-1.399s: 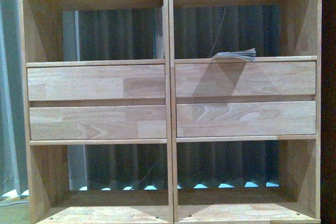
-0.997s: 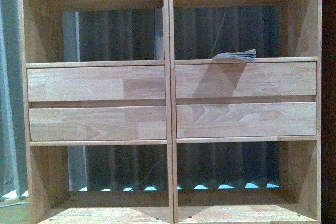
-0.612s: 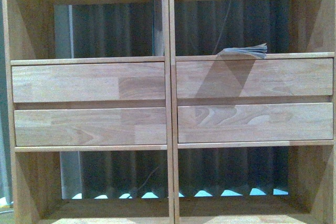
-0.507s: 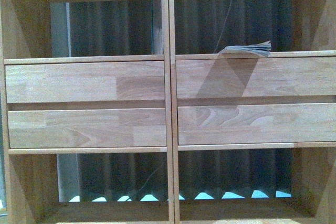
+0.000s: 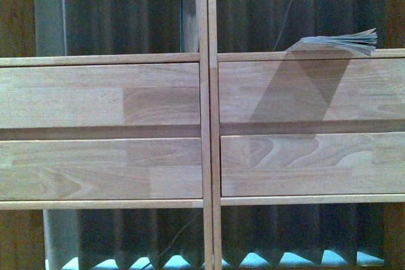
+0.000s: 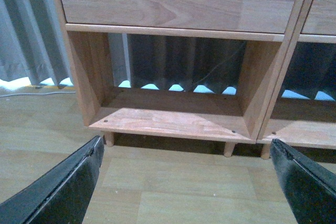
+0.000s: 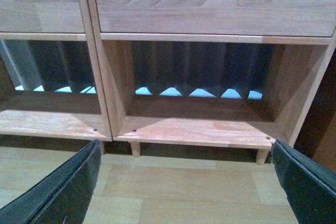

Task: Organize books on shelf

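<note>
The light-wood shelf [image 5: 209, 93] fills the front view, with four drawer fronts and a central double divider. A thin floppy paperback [image 5: 338, 42] lies flat in the upper right cubby, its page edges fanned over the front edge. A slim dark book [image 5: 187, 11] stands upright against the divider in the upper left cubby. Neither arm shows in the front view. My left gripper [image 6: 186, 150] is open and empty above the floor before the lower left cubby [image 6: 173, 119]. My right gripper [image 7: 186, 150] is open and empty before the lower right cubby [image 7: 199, 124].
Grey pleated curtains [image 5: 120, 17] show through the open back of the shelf. The shelf stands on short wooden legs [image 6: 229, 148] on a light wood floor [image 6: 173, 187]. A cable [image 5: 288, 4] hangs behind the upper right cubby. A dark edge [image 7: 320, 124] lies beside the shelf.
The front view has closed in on the shelf: it looms larger, its outer sides have left the frame, and the paperback has shifted up and to the right.
</note>
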`<state>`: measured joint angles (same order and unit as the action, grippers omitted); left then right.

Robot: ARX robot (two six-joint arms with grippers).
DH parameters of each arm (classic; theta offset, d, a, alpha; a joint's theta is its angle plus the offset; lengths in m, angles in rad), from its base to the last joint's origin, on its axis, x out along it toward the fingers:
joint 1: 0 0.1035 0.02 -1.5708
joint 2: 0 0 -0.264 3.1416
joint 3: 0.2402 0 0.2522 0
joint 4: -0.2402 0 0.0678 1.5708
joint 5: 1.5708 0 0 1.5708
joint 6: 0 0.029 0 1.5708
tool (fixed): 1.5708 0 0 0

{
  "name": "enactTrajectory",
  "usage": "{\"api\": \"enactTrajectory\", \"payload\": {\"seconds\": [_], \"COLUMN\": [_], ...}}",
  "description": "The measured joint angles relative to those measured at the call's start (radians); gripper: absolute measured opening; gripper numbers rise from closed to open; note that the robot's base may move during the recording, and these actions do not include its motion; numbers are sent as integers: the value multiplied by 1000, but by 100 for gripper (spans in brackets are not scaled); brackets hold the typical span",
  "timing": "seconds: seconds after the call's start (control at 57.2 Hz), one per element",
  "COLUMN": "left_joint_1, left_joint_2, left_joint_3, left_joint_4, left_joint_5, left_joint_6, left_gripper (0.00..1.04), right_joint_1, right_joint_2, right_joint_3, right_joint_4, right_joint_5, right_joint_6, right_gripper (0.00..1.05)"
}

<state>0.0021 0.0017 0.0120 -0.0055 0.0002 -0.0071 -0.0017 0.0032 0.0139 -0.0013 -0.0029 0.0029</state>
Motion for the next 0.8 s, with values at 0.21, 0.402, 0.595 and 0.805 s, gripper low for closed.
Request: {"api": "enactTrajectory", "payload": {"seconds": [0.21,0.402,0.595,0.805], "left_joint_1": [0,0,0,0], "left_joint_2": [0,0,0,0], "left_joint_3": [0,0,0,0], "left_joint_4": [0,0,0,0], "left_joint_5": [0,0,0,0], "left_joint_6": [0,0,0,0], "left_gripper": [97,97,97,97], "right_joint_1": [0,0,0,0], "right_joint_2": [0,0,0,0], "right_joint_3": [0,0,0,0], "right_joint_4": [0,0,0,0], "right_joint_5": [0,0,0,0], "right_joint_6": [0,0,0,0], "right_gripper": [98,98,98,98]}}
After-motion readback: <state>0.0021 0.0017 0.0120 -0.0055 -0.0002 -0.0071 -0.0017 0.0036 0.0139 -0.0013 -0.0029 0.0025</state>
